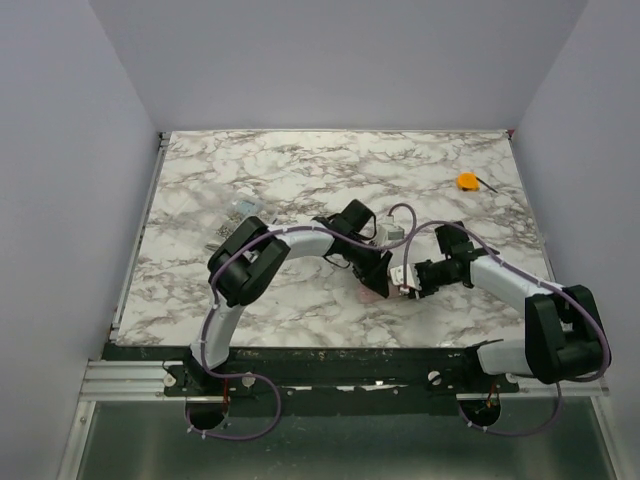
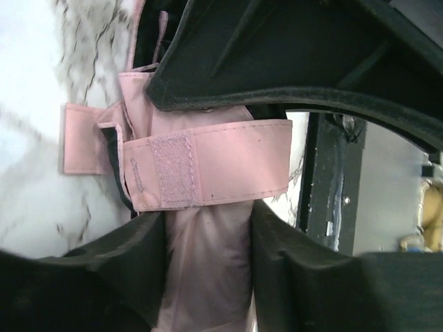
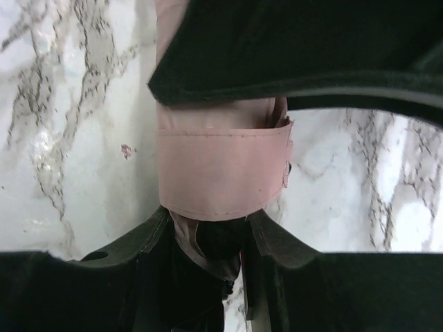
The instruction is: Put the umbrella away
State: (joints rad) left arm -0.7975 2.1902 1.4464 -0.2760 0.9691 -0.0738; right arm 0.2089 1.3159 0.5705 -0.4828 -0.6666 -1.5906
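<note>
The umbrella, folded into a pink bundle with its strap wrapped round it, is at the front middle of the marble table, between the two arms. The left gripper is loosening round the bundle, with pads on opposite sides at the strap, and the right gripper is clamped across the strapped part from the other side. An orange object sits well apart at far right, and a clear packet at left.
</note>
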